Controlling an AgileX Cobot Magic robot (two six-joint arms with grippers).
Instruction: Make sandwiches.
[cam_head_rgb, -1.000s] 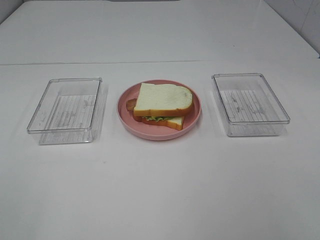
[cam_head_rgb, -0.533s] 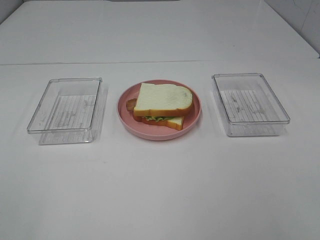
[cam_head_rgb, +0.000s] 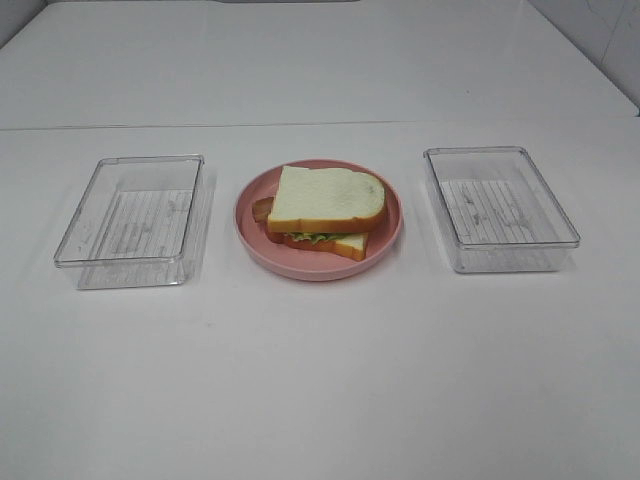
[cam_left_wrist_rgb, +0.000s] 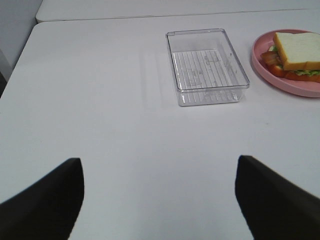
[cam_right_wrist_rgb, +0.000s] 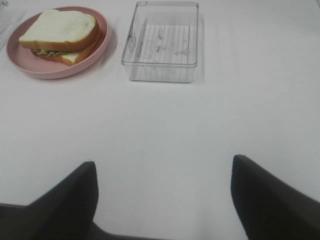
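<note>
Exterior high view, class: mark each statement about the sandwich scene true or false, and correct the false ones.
1. The sandwich sits on a pink plate. True.
2. The left clear container holds bread slices. False: it is empty.
3. The plate lies between the two clear containers. True.
4. The right gripper grips the right clear container. False: it is open, well away from it.
5. Green lettuce shows between the bread slices. True.
</note>
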